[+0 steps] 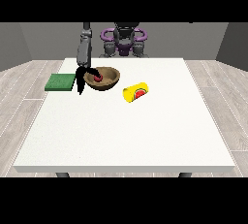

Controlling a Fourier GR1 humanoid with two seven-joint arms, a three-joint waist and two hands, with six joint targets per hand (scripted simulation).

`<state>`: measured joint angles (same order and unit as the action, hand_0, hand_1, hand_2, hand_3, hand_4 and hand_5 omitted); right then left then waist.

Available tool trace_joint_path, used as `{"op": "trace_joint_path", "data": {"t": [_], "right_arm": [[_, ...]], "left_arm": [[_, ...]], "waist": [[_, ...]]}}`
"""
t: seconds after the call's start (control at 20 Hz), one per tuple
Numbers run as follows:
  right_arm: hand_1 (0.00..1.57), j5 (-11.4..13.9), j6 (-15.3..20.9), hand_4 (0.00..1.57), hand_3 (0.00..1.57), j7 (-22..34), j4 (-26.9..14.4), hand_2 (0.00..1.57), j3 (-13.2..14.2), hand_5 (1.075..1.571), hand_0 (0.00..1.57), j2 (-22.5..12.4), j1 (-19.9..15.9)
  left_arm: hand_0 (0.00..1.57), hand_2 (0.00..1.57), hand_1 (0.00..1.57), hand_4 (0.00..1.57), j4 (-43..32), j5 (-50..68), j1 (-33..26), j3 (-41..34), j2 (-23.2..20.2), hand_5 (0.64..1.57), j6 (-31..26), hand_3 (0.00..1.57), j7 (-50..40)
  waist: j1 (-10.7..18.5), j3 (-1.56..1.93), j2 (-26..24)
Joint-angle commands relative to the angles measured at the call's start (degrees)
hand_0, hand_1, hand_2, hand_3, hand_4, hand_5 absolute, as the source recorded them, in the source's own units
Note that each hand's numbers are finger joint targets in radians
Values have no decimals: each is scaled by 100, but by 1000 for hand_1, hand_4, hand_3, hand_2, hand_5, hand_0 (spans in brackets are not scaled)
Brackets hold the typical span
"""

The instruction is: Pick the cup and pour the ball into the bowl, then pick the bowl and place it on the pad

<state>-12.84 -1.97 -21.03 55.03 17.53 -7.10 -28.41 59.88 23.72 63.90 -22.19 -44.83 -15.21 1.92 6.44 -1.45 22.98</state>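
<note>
with the red ball already in the wooden bowl and the yellow cup toppled to its right on the surface, our robot hand at the view's left hangs at the bowl's left rim, its finger state unreadable, and we risk tipping the bowl short of the green pad.
</note>
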Motion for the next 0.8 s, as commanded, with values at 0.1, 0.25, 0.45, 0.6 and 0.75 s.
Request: {"op": "trace_joint_path", "data": {"t": [0.1, 0.25, 0.45, 0.6, 0.75], "right_arm": [[0, 180, 591, 431, 0, 410, -561, 0, -102, 1568, 0, 312, -294], [1571, 298, 828, 868, 861, 619, -588, 1571, -54, 1421, 1571, 233, 110], [1571, 962, 1191, 1160, 1571, 862, -308, 1571, -391, 1432, 1571, -123, 362], [1571, 1311, 1409, 1171, 1571, 1552, -130, 1571, -459, 1463, 1571, -673, 127], [1571, 1487, 1379, 1226, 1571, 2598, 469, 1571, -812, 1472, 1571, -716, 133]], "left_arm": [[0, 0, 0, 0, -25, 107, 273, -16, -187, 1537, -67, 0, -236], [0, 0, 0, 0, -43, 181, 153, -96, -177, 1537, -152, 0, -143], [0, 0, 0, 0, -305, 189, 10, -129, -254, 1546, -283, 0, -173], [0, 0, 0, 0, -447, 171, -29, -97, -221, 1548, -307, 0, -183], [0, 0, 0, 0, -987, 86, -454, -229, -248, 1548, -534, 0, 235]], "waist": [[272, 150, 225], [290, 143, 239], [230, 133, -17], [184, 131, -223], [-91, 123, -626]]}}
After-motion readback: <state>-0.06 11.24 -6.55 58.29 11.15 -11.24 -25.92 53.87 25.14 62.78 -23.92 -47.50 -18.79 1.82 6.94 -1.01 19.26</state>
